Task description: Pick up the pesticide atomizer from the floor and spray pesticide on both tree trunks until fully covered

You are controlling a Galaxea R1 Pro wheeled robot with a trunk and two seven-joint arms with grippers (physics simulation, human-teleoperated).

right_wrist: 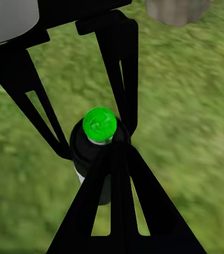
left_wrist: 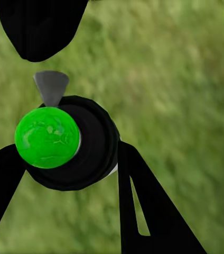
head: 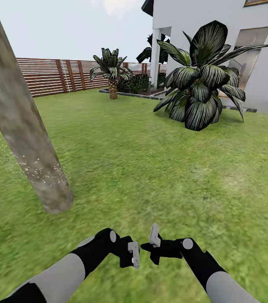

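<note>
At far left a tree trunk [head: 24,139] leans across the head view, its lower bark dotted with white specks of pesticide [head: 41,172], thickest low on the side facing the robot, while the bark higher up looks bare, so the coating seems only partly done

Near the bottom centre, the left gripper [head: 133,254] is closed around the pesticide atomizer [left_wrist: 64,143], its two fingers pressed against either side of the black bottle just under the green cap; the grip is high on the body but still leaves the grey nozzle free. The bottle hangs over open lawn [head: 151,168], well apart from the trunk, so it likely needs bringing closer and aiming before more spraying

Just right of it, the right gripper [head: 154,237] has its fingers drawn together with nothing between them, the tips near the bottle's side but not touching it

Beyond stand a slatted fence [head: 45,75], a dark broad-leaved plant [head: 201,84] and the white house [head: 252,63]
</note>
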